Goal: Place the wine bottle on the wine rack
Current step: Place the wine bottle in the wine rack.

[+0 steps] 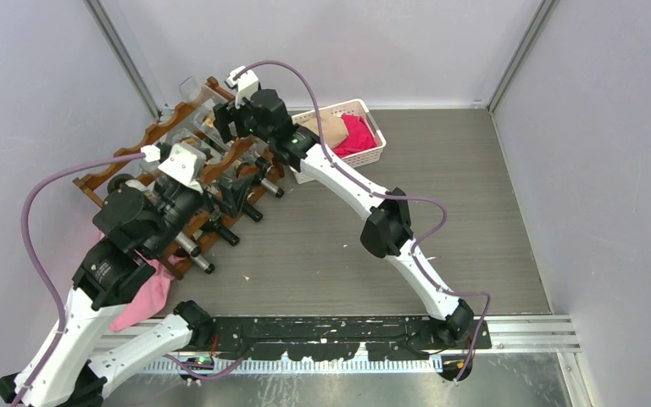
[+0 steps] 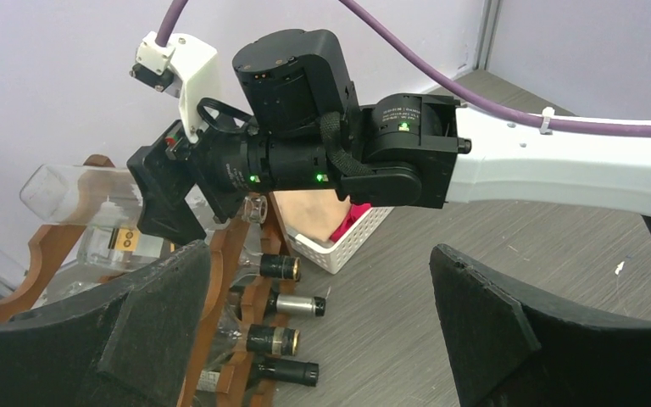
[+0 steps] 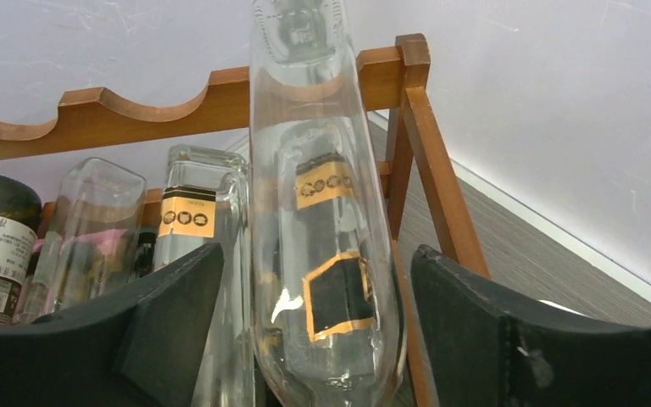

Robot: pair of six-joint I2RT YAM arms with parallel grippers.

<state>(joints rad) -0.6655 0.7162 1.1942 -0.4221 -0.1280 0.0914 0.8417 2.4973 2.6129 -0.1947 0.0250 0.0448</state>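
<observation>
My right pincer (image 3: 315,259) stands wide around the wine bottle (image 3: 322,212) without gripping it. A thin gap shows on each side between the clear glass and my black fingers (image 3: 161,322). The bottle runs straight ahead of me between them. Its far end lies across the top wavy rail of the wine rack (image 3: 136,114), in the last dip beside the corner post on the right of my pincer. Whether its near end sits on a rail I cannot tell, since my pincer hides that part. Through it show gold-and-black labels on the bottle beneath. Just left of my pincer and a tier lower lie other bottles (image 3: 191,229): a clear one with a gold label, another clear one past it, and a dark one with a white paper label at the far left.

My left pincer (image 2: 319,263) hangs spread to its widest with nothing between its fingers, higher than my right pincer and short of the rack's top tier. Ahead of it and to its left, the dark capped necks of the other bottles stick out of the rack's front. Straight ahead, under my right wrist, a white basket (image 2: 339,250) stands on the table (image 2: 492,220) beside the rack, with something pink and something tan in it.
</observation>
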